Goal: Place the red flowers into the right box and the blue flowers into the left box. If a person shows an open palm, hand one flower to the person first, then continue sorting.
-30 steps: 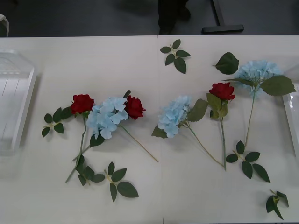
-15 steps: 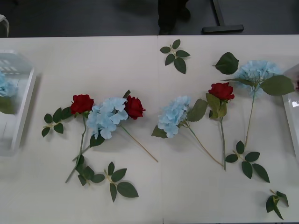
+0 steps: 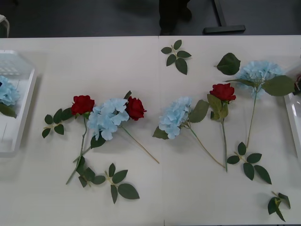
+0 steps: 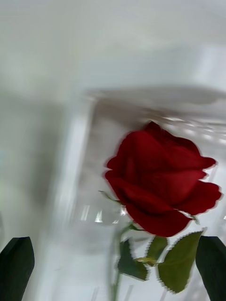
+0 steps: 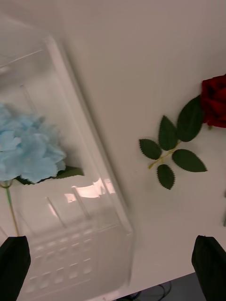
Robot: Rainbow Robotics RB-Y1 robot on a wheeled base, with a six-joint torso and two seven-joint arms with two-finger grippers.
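1. The left tool (image 5: 113, 268) is hanging over the left box (image 3: 21, 117) at the left edge of the white surface (image 3: 150, 197). Its two black fingers (image 5: 14, 263) are spread wide apart and are holding nothing.
2. A blue flower (image 5: 28, 150) is lying inside the left box. Its stem is running along the box floor. In the front view the same blue flower (image 3: 7, 92) is peeking in at the far left.
3. The right tool (image 4: 113, 268) is hanging over the right box (image 3: 294, 117) at the right edge of the surface. Its fingers (image 4: 212, 263) are spread wide too, and nothing is pinched between them.
4. A red flower (image 4: 162, 183) is lying in the right box, with green leaves under its head.
5. On the surface three red flowers are lying: one (image 3: 83, 104) on the left, one (image 3: 136, 108) just beside it, and one (image 3: 223, 91) on the right.
6. Three blue flowers are lying there too: one (image 3: 107, 117) between the two left red flowers and touching both, one (image 3: 175, 116) in the middle, and one (image 3: 259, 71) at the back right.
7. Loose leaf sprigs (image 3: 176, 55) are lying here and there around the flowers.
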